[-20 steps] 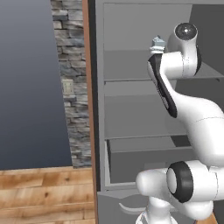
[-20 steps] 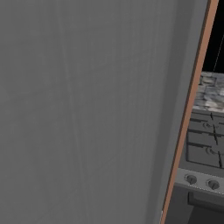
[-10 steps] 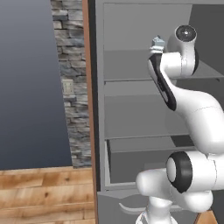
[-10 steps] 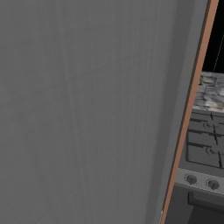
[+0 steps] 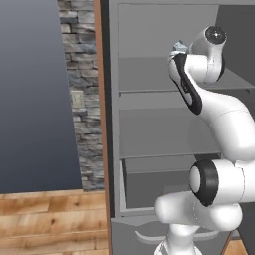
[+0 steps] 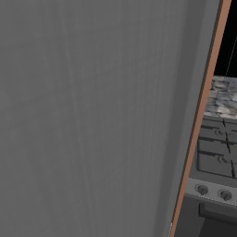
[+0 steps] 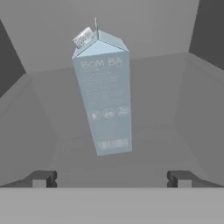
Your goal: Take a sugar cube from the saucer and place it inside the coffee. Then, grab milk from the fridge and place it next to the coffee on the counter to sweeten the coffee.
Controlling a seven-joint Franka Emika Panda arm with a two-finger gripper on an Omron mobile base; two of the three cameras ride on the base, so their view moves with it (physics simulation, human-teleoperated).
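My jaws stand wide open and hold nothing, their two dark fingertips (image 7: 43,179) spread well apart. Ahead of them, the milk (image 7: 104,92) stands upright on a grey shelf inside the fridge (image 5: 149,119), its gabled top tipped slightly left in my hand view. The carton is untouched, farther in than my tips, roughly centred between them.

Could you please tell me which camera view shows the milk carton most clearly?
The hand view: the milk carton stands upright, whole and centred on the fridge shelf, ahead of the open gripper. In the left base view only its gabled top peeks out behind the arm. The right base view faces the fridge door.
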